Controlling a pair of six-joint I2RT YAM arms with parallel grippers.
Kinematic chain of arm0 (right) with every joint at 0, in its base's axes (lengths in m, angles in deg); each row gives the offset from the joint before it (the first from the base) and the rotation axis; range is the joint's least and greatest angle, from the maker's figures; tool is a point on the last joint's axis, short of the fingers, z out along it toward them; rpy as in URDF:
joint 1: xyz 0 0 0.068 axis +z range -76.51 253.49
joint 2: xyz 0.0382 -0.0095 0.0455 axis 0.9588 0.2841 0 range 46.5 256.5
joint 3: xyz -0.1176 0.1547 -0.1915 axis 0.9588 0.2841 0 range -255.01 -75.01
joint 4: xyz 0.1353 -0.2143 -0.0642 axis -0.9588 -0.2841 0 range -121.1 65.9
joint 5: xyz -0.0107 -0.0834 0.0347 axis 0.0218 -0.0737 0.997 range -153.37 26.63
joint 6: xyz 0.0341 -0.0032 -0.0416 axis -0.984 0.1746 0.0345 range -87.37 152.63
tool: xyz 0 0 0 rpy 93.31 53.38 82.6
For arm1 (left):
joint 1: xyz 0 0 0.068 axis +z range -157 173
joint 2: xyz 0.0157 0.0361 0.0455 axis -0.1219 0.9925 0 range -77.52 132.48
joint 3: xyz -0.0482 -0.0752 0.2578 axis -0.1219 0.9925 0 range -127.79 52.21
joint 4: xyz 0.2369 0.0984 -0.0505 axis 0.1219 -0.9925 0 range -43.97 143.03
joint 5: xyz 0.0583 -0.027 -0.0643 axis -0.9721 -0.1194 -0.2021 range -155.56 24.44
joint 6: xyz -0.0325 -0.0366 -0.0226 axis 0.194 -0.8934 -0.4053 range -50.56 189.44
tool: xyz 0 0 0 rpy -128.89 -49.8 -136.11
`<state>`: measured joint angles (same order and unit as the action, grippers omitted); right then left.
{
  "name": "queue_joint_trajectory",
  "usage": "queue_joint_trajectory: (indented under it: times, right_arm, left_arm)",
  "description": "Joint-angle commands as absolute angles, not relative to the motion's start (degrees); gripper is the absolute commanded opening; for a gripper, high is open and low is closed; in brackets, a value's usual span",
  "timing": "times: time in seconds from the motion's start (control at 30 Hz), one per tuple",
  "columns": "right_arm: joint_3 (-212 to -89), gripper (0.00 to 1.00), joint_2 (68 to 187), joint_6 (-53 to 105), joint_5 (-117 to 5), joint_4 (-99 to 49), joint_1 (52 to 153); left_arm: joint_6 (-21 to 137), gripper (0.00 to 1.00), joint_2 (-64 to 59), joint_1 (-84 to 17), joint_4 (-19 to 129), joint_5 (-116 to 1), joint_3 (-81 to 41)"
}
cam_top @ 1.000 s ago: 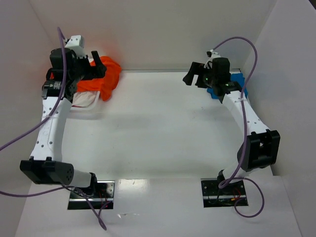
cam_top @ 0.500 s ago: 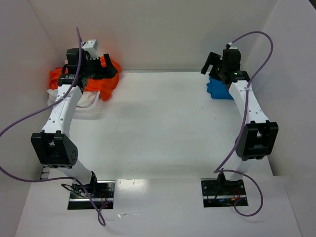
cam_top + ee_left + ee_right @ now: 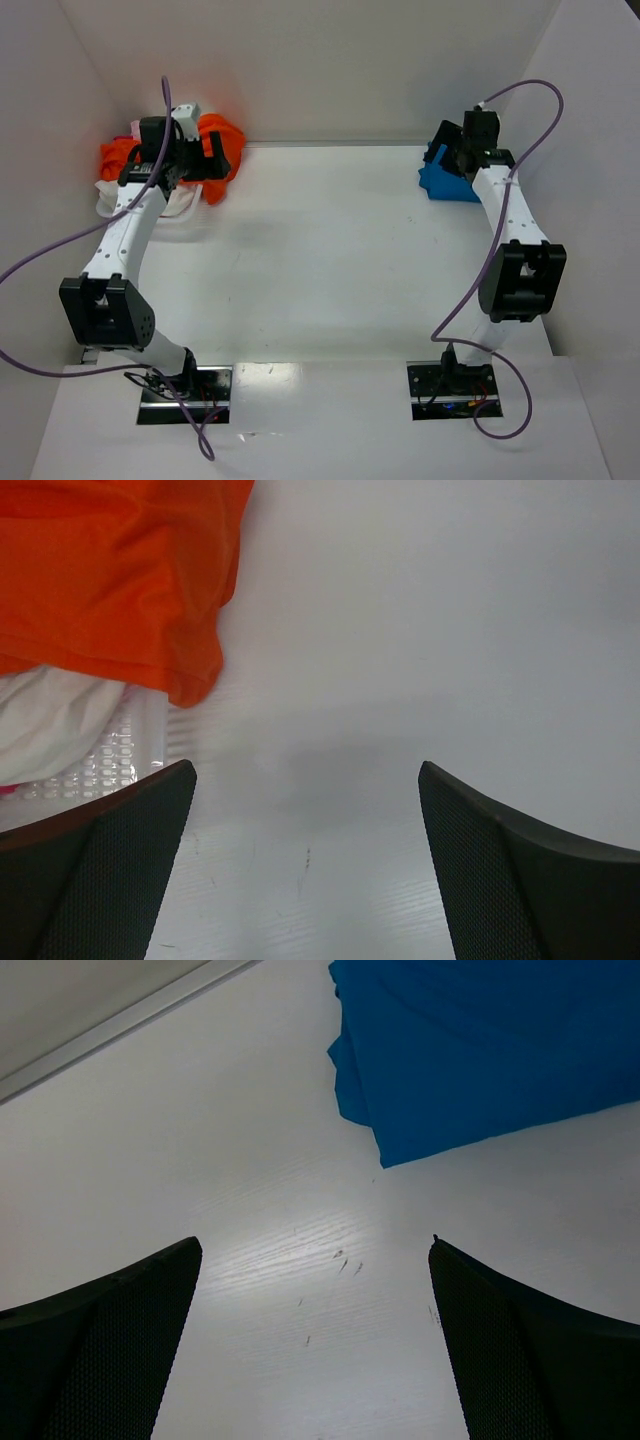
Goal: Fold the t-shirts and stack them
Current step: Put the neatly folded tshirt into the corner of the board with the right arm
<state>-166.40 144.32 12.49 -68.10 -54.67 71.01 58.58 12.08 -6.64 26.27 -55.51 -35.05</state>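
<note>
1. The orange t-shirt (image 3: 110,570) lies crumpled in the table's far left corner. It covers most of a white t-shirt (image 3: 50,725), whose edge shows from beneath it on the side nearer the table's middle.
2. The blue t-shirt (image 3: 480,1050) lies in the table's far right corner, flatter than the orange one, with one corner pointing toward the table's middle.
3. The left gripper (image 3: 305,770) is over bare table just beside the orange t-shirt's edge. Its jaws are spread wide and hold nothing.
4. The right gripper (image 3: 315,1245) is over bare table just beside the blue t-shirt. Its jaws are likewise spread wide and empty.
5. The table (image 3: 320,250) is white, with a few faint scuffs below the right gripper.
6. White walls (image 3: 300,60) stand along the table's far, left and right sides.
7. A purple cable (image 3: 40,265) loops from each arm down toward the table's near edge.
</note>
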Motion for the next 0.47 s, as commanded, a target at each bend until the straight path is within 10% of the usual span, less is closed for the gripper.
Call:
queue_joint_trajectory:
  times: [0.0,0.43]
  right_arm:
    - [-162.48,1.0,138.97,13.64,-66.79,-51.01,71.39]
    - [-151.83,1.0,123.32,13.73,-59.24,-43.44,71.39]
  left_arm:
    - [60.12,1.0,6.68,-6.3,28.85,-57.21,-31.48]
    - [56.25,1.0,2.99,-8.85,30.09,-56.51,-29.09]
